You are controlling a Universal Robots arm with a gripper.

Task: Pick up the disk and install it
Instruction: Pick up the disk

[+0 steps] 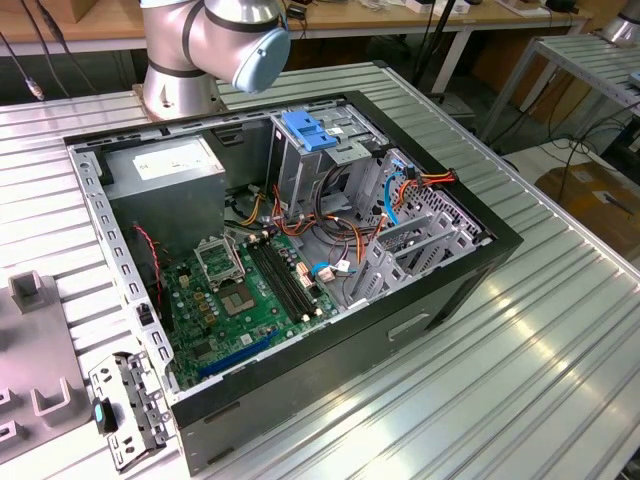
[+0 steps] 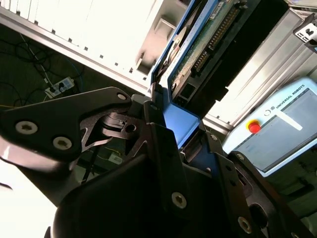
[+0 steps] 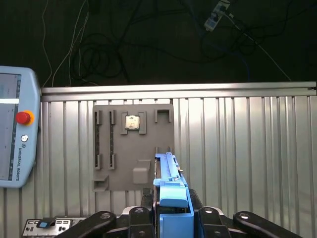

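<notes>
Gripping the disk on edge, the hand was pinched onto it from both sides, one finger against each broad face. One blue side rail faced the first wrist view. In the second wrist view the disk projected straight out from the hand, its green circuit board and connector row exposed.

Below the hand lay a grey fixture tray on the ribbed metal counter, with a small square chip seated in one pocket. The disk appeared to hang clear of this tray, though contact at its far end could not be ruled out. A teach pendant rested on the counter beside the tray.

The pick-up step was judged complete and the transfer step in hand. Installation was not yet done: in the exterior view the open computer case showed its drive cage under a blue latch. Seating the disk would call for squaring its rails with the cage guides and keeping it clear of the loose cables just beside the cage.
</notes>
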